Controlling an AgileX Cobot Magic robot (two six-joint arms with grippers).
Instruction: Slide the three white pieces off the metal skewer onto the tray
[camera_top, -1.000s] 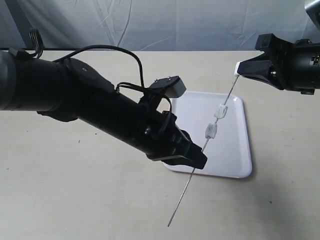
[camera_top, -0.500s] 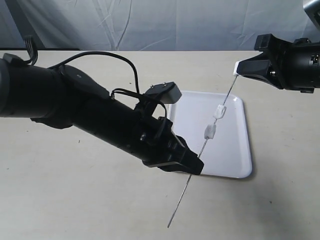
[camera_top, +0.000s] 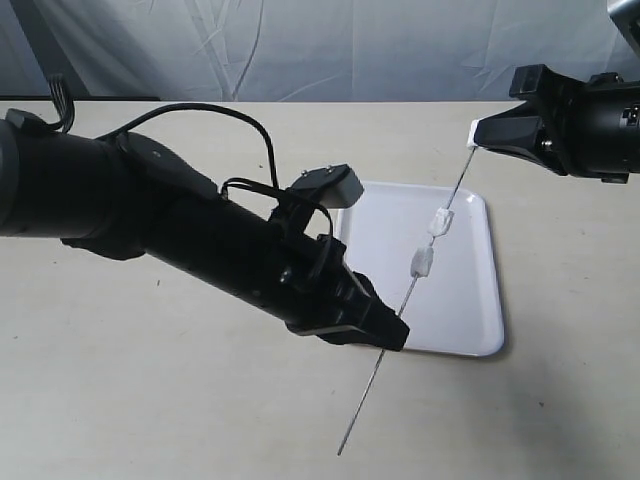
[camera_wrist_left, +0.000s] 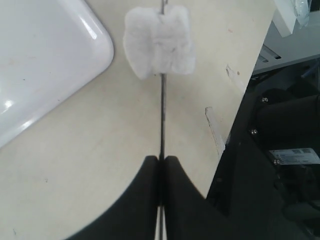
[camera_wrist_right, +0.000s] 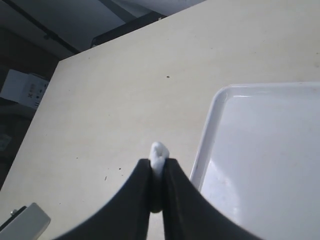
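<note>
The metal skewer (camera_top: 365, 392) slants from upper right down to lower left, above the tray (camera_top: 470, 310). My left gripper (camera_top: 393, 330) is shut on the skewer's lower part; its free tip sticks out below over the table. Two white pieces (camera_top: 440, 222) (camera_top: 422, 262) sit on the skewer over the tray. In the left wrist view the nearer piece (camera_wrist_left: 159, 42) is a short way up the rod (camera_wrist_left: 162, 120) from my left gripper (camera_wrist_left: 162, 159). My right gripper (camera_top: 478, 134) is shut on the third white piece (camera_wrist_right: 158, 151) at the skewer's upper end, beside the tray's rim (camera_wrist_right: 207, 125).
The left arm (camera_top: 180, 235), with its wrist camera (camera_top: 335, 183), reaches across the beige table (camera_top: 150, 400) to the tray's near left corner. A grey cloth backdrop (camera_top: 300, 45) hangs behind. Dark equipment (camera_wrist_left: 280, 150) stands beyond the table edge.
My left gripper has slid slightly down and left along the skewer, away from the two pieces. The right gripper and the pieces have stayed almost still.
</note>
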